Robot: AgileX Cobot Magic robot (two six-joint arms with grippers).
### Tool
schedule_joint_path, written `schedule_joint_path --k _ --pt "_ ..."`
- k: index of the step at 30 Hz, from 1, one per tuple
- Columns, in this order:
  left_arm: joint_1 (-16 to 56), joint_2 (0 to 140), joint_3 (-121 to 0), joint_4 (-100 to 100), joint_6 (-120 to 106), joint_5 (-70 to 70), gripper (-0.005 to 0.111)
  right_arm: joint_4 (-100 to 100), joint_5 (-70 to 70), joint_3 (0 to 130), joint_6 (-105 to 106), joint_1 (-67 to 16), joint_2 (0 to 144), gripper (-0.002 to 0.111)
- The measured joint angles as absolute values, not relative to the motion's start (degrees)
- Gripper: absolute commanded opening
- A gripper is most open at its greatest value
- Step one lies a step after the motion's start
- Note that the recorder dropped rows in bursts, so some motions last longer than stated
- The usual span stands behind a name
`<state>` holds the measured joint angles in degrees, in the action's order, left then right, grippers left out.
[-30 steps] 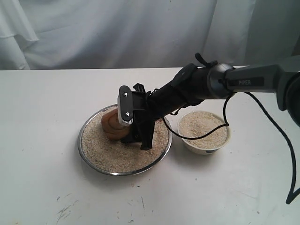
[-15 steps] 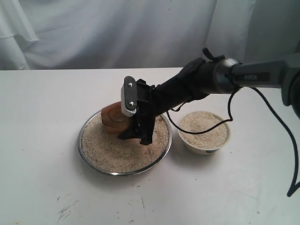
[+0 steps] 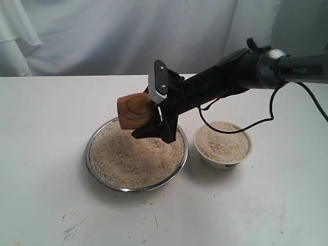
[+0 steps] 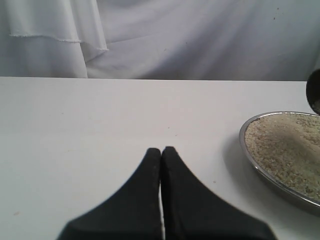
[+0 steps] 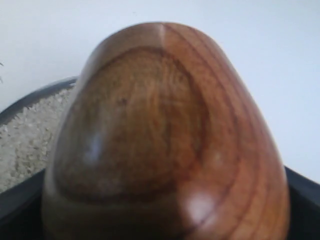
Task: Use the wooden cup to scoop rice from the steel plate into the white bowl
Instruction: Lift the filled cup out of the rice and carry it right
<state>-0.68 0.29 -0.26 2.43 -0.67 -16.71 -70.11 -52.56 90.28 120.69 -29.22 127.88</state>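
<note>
The wooden cup (image 3: 134, 110) hangs tilted on its side a little above the back left part of the steel plate (image 3: 88, 159), and my right gripper (image 3: 148, 110) is shut on it. The cup's glossy brown side (image 5: 165, 135) fills the right wrist view, so what is inside it is hidden. Rice (image 3: 128, 159) covers the plate. To the plate's right stands the white bowl (image 3: 220, 163), holding rice (image 3: 223, 142) nearly to its rim. In the left wrist view my left gripper (image 4: 161, 150) is shut and empty over bare table, left of the plate's rim (image 4: 256, 167).
The right arm's black cable (image 3: 241, 129) loops down over the white bowl. A white curtain (image 3: 128, 36) hangs behind the table. Dark scuff marks (image 3: 72, 230) show on the white tabletop near its front edge.
My right gripper has lifted the wooden cup out of the rice, up and slightly to the right. The arm has risen with it, and the bowl stays put.
</note>
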Motion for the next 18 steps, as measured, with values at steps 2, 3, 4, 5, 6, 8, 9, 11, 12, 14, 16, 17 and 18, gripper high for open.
schedule_joint_path --k 2,3,4,5,6,8,9,11,12,14,16,17,18 --pt "-0.68 0.29 -0.26 2.43 -0.67 -16.71 0.0 -70.86 -55.99 90.28 120.69 -28.19 126.94 0.0" --pt "-0.68 0.29 -0.26 2.43 -0.67 -16.71 0.0 -71.09 -57.78 90.28 120.69 -27.41 126.29 0.0" --pt "-0.68 0.29 -0.26 2.43 -0.67 -16.71 0.0 -71.09 -58.63 90.28 120.69 -26.95 125.85 0.0" --pt "-0.68 0.29 -0.26 2.43 -0.67 -16.71 0.0 -71.17 -60.31 90.28 120.69 -26.19 124.49 0.0" --pt "-0.68 0.29 -0.26 2.43 -0.67 -16.71 0.0 -71.17 -61.11 90.28 120.69 -25.78 123.71 0.0" --pt "-0.68 0.29 -0.26 2.43 -0.67 -16.71 0.0 -71.17 -63.12 90.28 120.44 -24.69 121.39 0.0" --pt "-0.68 0.29 -0.26 2.43 -0.67 -16.71 0.0 -71.34 -63.72 90.11 120.19 -23.98 119.86 0.0" --pt "-0.68 0.29 -0.26 2.43 -0.67 -16.71 0.0 -71.47 -64.25 88.69 119.99 -22.78 117.4 0.0" --pt "-0.68 0.29 -0.26 2.43 -0.67 -16.71 0.0 -71.47 -64.36 87.48 119.99 -21.95 116.17 0.0" --pt "-0.68 0.29 -0.26 2.43 -0.67 -16.71 0.0 -71.63 -64.58 84.92 119.99 -20.08 114.27 0.0" --pt "-0.68 0.29 -0.26 2.43 -0.67 -16.71 0.0 -71.66 -65.08 82.14 120.22 -18.13 112.65 0.0" --pt "-0.68 0.29 -0.26 2.43 -0.67 -16.71 0.0 -71.66 -65.22 81.19 120.2 -17.57 112.14 0.0" --pt "-0.68 0.29 -0.26 2.43 -0.67 -16.71 0.0 -71.66 -65.34 80.25 120.2 -16.69 111.29 0.0"
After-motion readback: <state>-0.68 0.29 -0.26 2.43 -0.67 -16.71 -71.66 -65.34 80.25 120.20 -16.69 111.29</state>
